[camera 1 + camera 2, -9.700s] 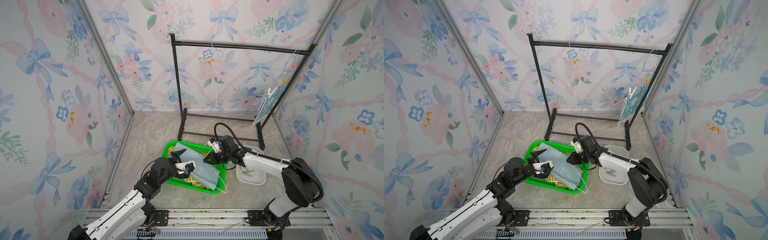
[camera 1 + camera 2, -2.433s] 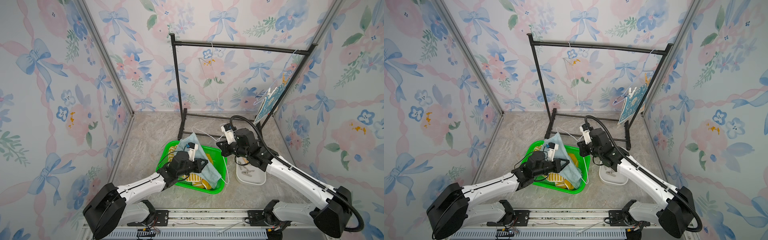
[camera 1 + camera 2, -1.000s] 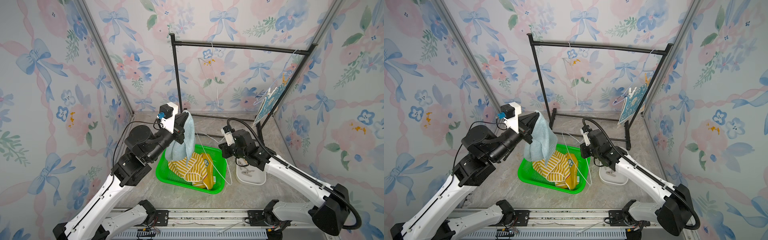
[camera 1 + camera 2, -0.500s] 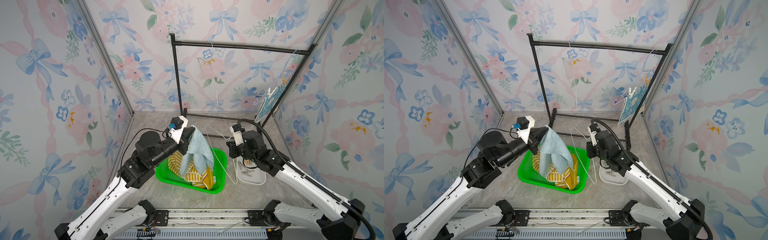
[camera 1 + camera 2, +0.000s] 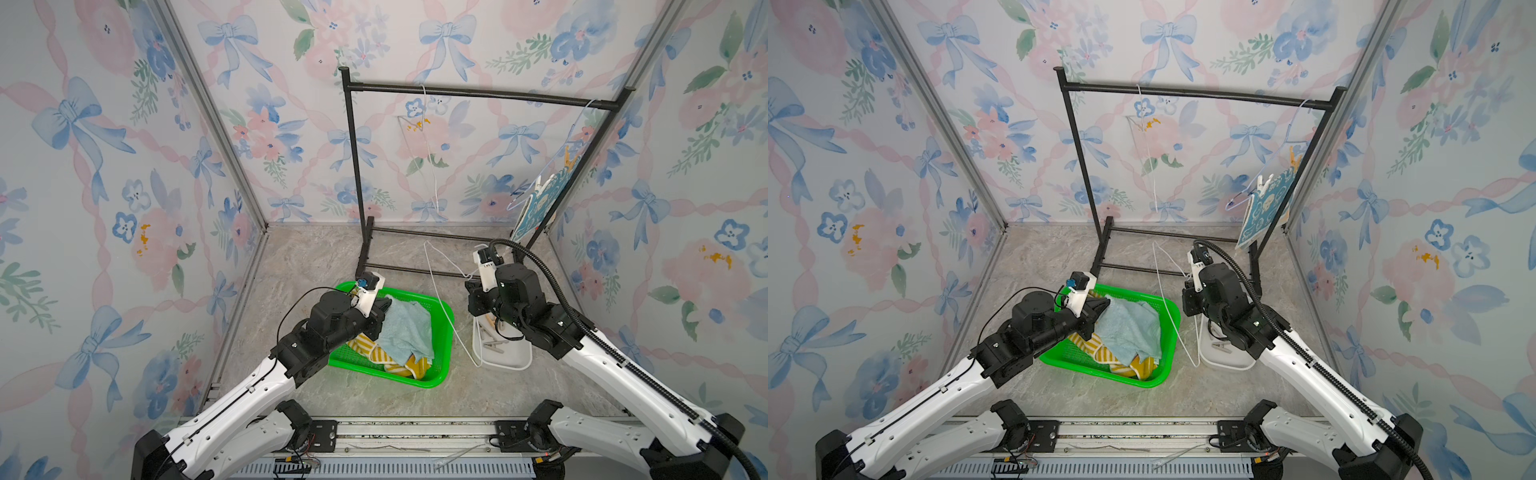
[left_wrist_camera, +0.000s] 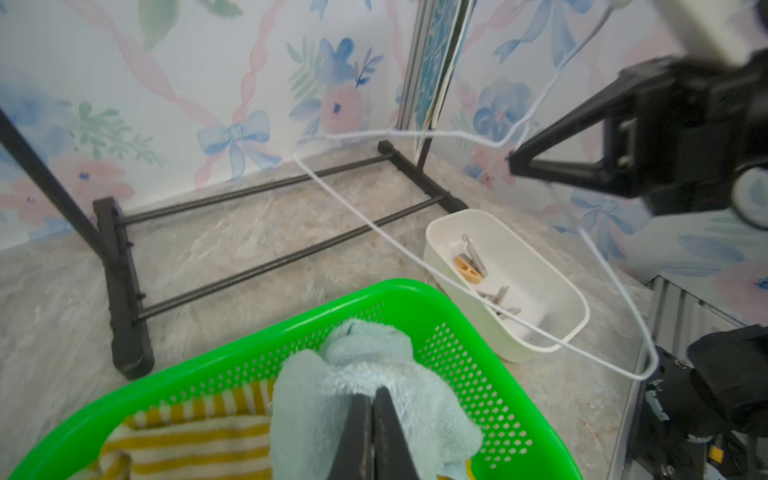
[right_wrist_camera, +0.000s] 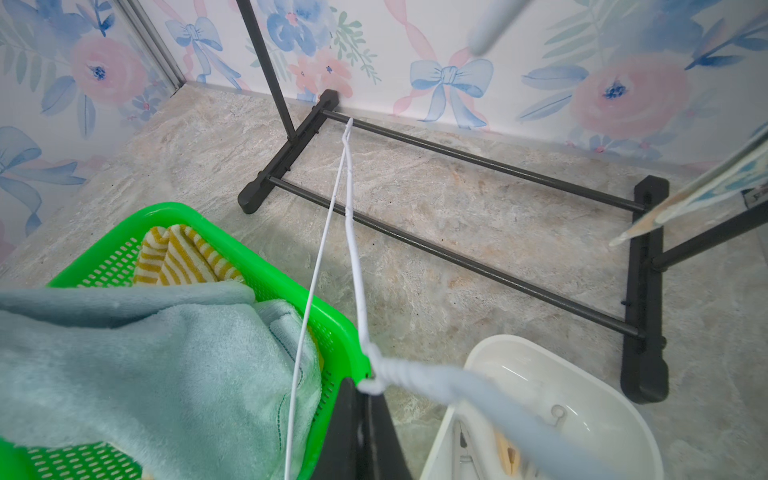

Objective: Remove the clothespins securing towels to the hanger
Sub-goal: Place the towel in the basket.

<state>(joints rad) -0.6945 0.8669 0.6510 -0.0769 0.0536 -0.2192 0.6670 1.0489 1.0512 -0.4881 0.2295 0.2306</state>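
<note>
Teal towel [image 6: 328, 374] pinched in left jaws; hanger [image 7: 388, 371] in right jaws.

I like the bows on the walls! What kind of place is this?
Probably a robot practice booth made up as a laundry corner. The flowery walls are panels in a metal frame, two robot arms sit on a rail, and a clothes rack stands behind a green basket of towels.
</note>
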